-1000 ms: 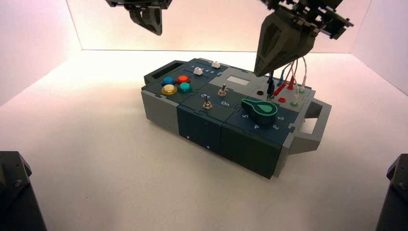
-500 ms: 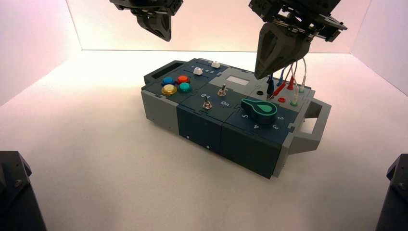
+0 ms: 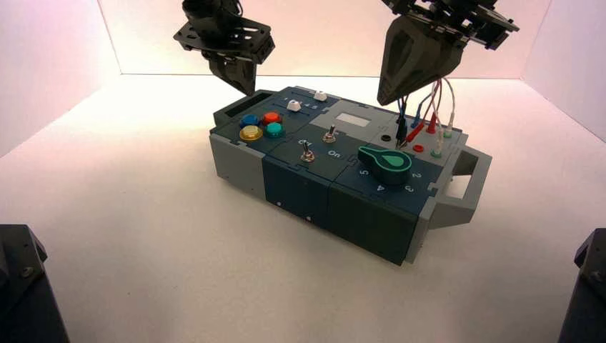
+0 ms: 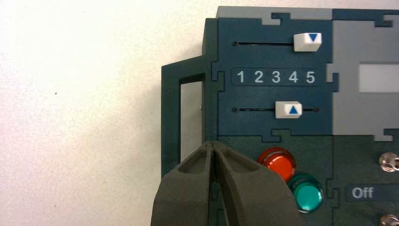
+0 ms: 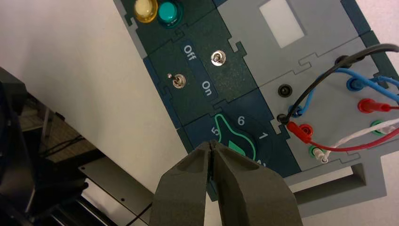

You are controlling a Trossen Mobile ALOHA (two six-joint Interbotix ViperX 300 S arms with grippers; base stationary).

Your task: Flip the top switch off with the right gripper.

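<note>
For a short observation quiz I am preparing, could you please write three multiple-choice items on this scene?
1. Where is the right gripper?
A) over the red button
B) above the box's wired side
C) on the table

2. What colour is the knob's outline?
A) green
B) yellow
C) white

3. How are the left gripper's fingers?
A) wide apart
B) around a slider
C) together

B: the high view shows the right gripper there.
A: a green line edges the knob.
C: the left gripper's fingertips meet.
</note>
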